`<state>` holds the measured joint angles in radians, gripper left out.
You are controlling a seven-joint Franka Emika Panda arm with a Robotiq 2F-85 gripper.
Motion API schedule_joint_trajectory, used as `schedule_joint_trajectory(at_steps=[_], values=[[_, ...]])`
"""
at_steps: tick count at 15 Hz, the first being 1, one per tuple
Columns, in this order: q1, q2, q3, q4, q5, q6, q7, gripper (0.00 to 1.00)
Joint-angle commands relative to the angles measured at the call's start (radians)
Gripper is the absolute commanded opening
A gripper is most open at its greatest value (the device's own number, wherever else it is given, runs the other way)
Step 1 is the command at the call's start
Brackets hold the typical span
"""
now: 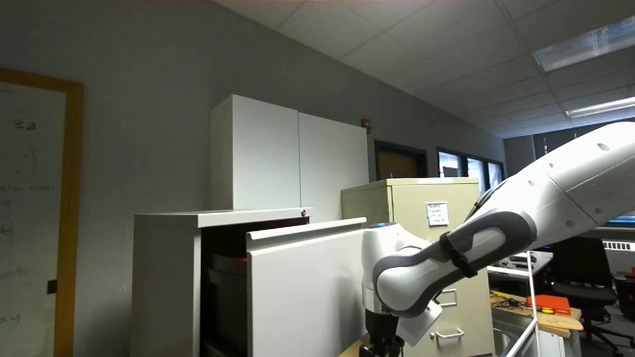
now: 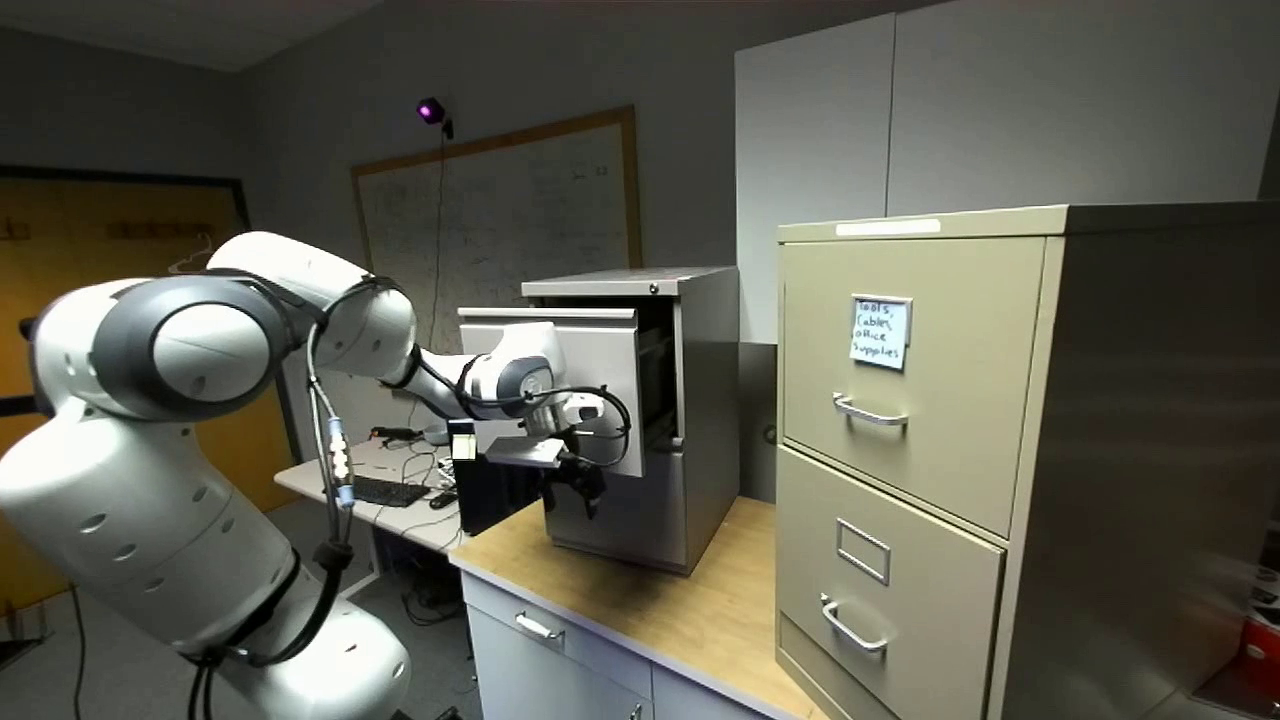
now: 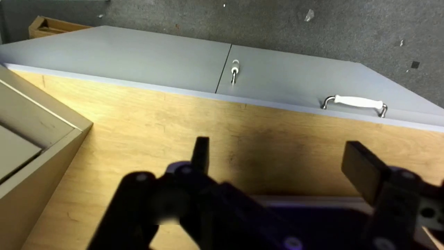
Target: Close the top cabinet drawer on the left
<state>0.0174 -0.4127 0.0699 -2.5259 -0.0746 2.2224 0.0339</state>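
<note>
In an exterior view, your top cabinet drawer [image 1: 302,297] stands open in the low cabinet [image 1: 163,282], left of the beige filing cabinet [image 1: 412,208]. In an exterior view, your gripper [image 2: 572,495] hangs before the drawer's face, contact unclear. In the wrist view, the fingers [image 3: 200,152] stand wide apart, empty. The closing push has not begun; next, raise the gripper and close its fingers before pushing.
</note>
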Motion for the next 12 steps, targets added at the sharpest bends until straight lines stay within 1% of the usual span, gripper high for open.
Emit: schedule_joint_trajectory(at_steps=[1,2,6,10,11,12], values=[[-0.008,-0.089,0.019,-0.006,-0.045,0.020,0.050,0.74],[-0.009,-0.111,0.022,-0.010,-0.052,0.028,0.058,0.74],[-0.014,-0.218,0.042,-0.031,-0.078,0.079,0.100,0.42],[-0.033,-0.317,0.083,-0.051,-0.105,0.135,0.169,0.11],[-0.042,-0.339,0.098,-0.058,-0.112,0.153,0.194,0.05],[-0.047,-0.363,0.113,-0.067,-0.114,0.175,0.218,0.02]])
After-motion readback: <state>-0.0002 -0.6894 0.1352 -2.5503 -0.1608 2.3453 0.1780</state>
